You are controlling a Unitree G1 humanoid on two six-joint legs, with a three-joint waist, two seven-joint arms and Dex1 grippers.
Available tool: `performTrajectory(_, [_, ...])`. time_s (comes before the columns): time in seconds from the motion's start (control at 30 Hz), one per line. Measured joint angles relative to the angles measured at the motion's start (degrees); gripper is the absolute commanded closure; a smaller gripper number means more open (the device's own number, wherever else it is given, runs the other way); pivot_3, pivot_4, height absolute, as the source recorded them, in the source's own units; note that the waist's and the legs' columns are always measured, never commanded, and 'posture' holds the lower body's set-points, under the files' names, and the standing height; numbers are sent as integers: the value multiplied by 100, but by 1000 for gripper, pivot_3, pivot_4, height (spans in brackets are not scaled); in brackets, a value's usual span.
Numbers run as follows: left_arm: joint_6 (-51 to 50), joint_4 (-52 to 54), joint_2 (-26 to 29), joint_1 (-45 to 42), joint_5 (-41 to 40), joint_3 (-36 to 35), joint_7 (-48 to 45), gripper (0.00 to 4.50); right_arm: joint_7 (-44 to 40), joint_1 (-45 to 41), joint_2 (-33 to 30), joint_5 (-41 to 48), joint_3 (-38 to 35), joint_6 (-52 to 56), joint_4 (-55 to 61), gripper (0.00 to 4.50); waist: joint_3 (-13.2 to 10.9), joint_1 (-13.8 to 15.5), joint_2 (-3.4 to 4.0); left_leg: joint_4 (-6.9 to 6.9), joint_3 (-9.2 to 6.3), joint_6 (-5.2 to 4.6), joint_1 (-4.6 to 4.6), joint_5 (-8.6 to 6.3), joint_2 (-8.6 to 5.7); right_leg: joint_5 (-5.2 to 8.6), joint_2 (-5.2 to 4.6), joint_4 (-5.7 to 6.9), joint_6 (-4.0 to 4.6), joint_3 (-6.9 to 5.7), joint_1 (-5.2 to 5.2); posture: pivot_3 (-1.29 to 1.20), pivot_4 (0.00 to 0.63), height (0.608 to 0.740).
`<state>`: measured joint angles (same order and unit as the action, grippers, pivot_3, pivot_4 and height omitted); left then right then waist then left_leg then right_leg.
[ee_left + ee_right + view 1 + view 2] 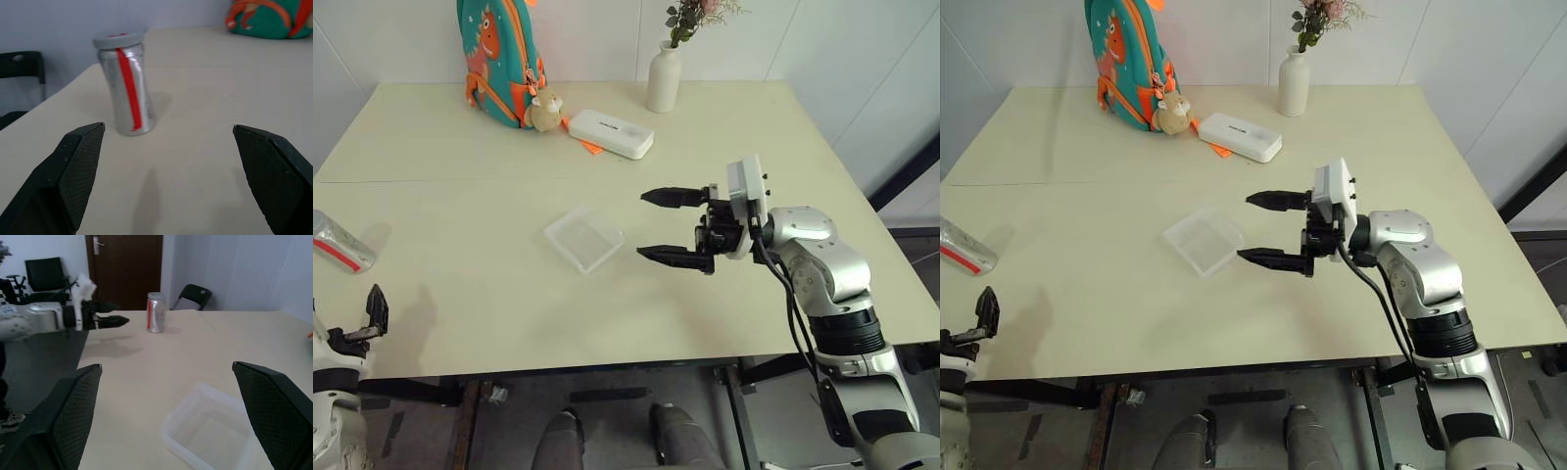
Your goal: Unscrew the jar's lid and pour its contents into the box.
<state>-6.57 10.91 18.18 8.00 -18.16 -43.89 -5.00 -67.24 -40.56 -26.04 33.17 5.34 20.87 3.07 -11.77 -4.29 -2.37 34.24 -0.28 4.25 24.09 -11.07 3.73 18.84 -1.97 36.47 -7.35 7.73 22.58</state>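
The jar (126,83) stands upright near the table's left edge, silvery with a red band, and its grey lid (119,39) is on. Its contents are hidden inside. My left gripper (168,128) is open, a short way before the jar and pointing at it, touching nothing; one of its fingers (377,305) shows at the lower left. The clear box (584,238) lies empty in the middle of the table. Just right of it my right gripper (642,225) hovers over the table, open and pointing left, with nothing between its fingers.
At the back stand a teal and orange backpack (499,59) with a plush toy (545,108), a white oblong case (612,132) and a white vase (664,76) with flowers. A black chair (193,294) stands beyond the table's left side.
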Motion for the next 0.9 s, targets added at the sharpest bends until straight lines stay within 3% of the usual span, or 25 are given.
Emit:
performTrajectory(0.17, [357, -916, 519, -645, 430, 52, 366, 23, 184, -105, 284, -8, 100, 46, 127, 0, 11, -50, -17, -3, 2, 5, 1, -1, 1, -19, 2, 1, -29, 2, 2, 0, 150, 740])
performTrajectory(0.47, [916, -2540, 1028, -1927, 462, 179, 475, 23, 668, -83, 526, -45, 101, 64, 366, 0, 11, -41, -18, -22, 1, 12, 4, -5, 9, -22, 12, 6, -38, -1, 17, 0, 150, 740])
performTrajectory(0.9, [1543, -4365, 1554, -2798, 459, 257, 627, 23, 939, 108, 509, -50, 82, 64, 499, 0, 12, -32, -20, -23, 1, 12, 4, -5, 11, -22, 13, 9, -41, -3, 18, 0, 150, 740])
